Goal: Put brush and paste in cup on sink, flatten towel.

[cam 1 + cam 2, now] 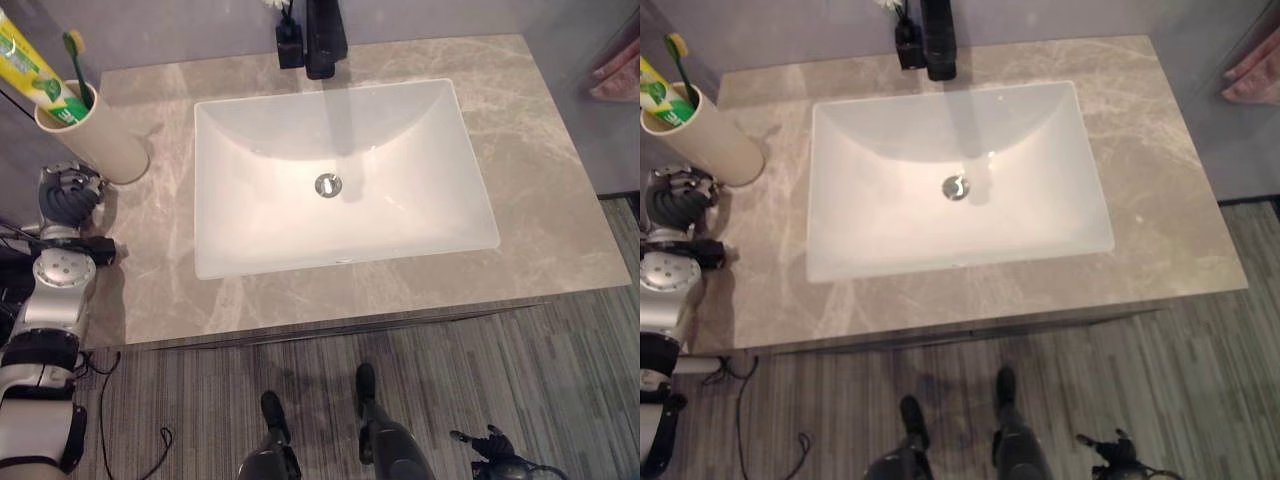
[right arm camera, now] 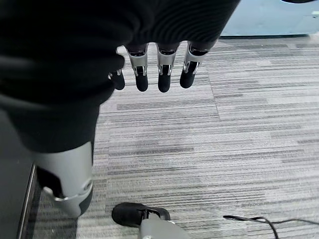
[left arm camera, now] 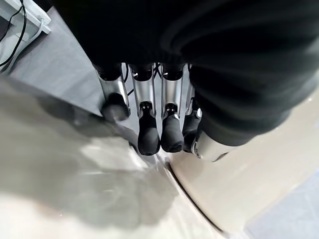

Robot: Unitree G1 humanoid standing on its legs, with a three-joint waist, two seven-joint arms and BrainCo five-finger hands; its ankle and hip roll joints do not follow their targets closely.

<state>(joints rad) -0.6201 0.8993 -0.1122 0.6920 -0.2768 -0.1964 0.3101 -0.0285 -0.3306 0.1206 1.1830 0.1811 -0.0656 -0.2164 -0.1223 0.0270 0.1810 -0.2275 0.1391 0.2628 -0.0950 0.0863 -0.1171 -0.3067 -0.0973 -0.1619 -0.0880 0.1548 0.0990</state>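
Note:
A beige cup [image 1: 97,138] stands at the counter's far left corner, upright. A green and yellow toothpaste tube [image 1: 35,76] and a green-handled toothbrush [image 1: 76,58] stick out of it. My left hand [image 1: 68,194] rests on the counter just in front of the cup; in the left wrist view its fingers [image 3: 149,135] are curled, with the cup's wall [image 3: 244,184] close beside them, and hold nothing. My right hand [image 2: 164,74] hangs low over the striped floor, fingers relaxed and empty. A pink towel [image 1: 618,66] hangs at the far right, past the counter.
A white rectangular sink [image 1: 260,205] is sunk into the middle of the grey marble counter [image 1: 545,200]. A black faucet [image 1: 325,38] stands behind it, with a small dark holder [image 1: 289,44] at its left. The counter's front edge faces me.

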